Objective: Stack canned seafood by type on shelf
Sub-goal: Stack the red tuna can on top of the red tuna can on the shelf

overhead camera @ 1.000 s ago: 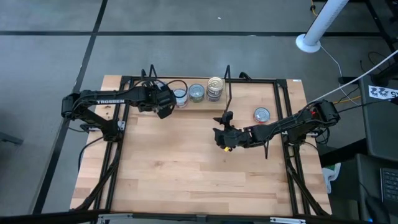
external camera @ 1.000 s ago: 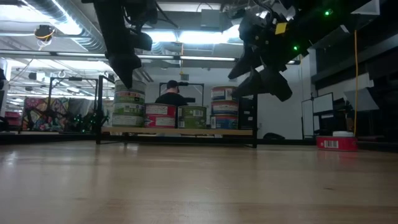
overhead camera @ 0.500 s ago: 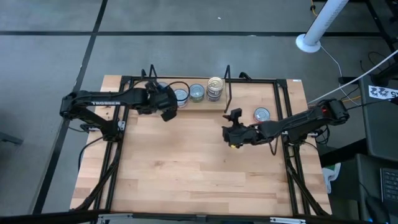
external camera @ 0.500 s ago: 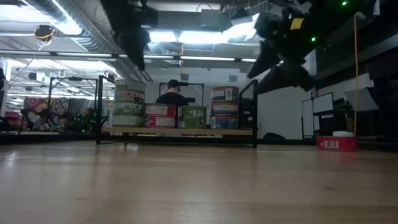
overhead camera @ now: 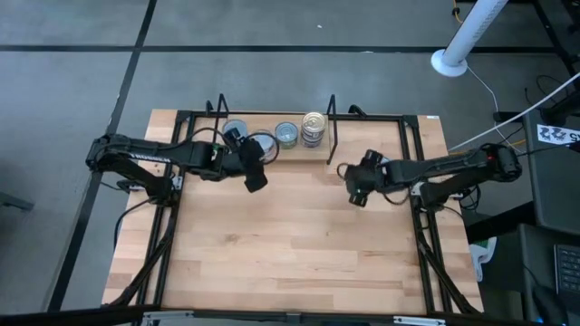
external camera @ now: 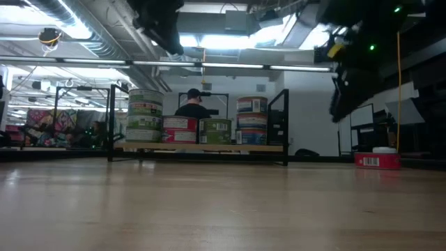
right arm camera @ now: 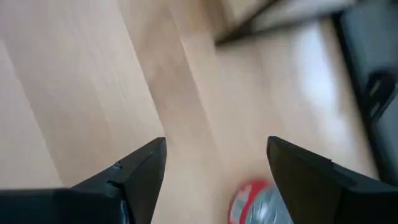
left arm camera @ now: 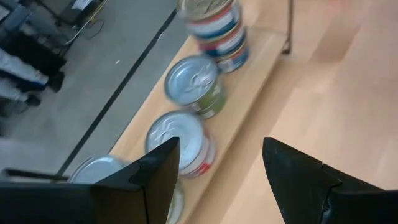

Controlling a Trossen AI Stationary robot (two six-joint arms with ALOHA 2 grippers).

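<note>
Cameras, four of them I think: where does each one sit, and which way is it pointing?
High view: above the table, looking straight down; both arms show, left end effector, right end effector.
Low view: at tabletop height, looking level at the shelf; the arms hang in from above.
Left wrist view: on the left arm, facing the shelved cans past its own open fingers.
Right wrist view: on the right arm, facing a lone red can.
High, low and left wrist views all show the shelf.

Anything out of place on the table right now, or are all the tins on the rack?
One red-labelled tin sits alone on the bare table, off past the shelf's right end, away from the stacks. The right gripper, open and empty, hangs above it. The left gripper, also open, is in front of the shelf. Nothing looks toppled or spilled.
</note>
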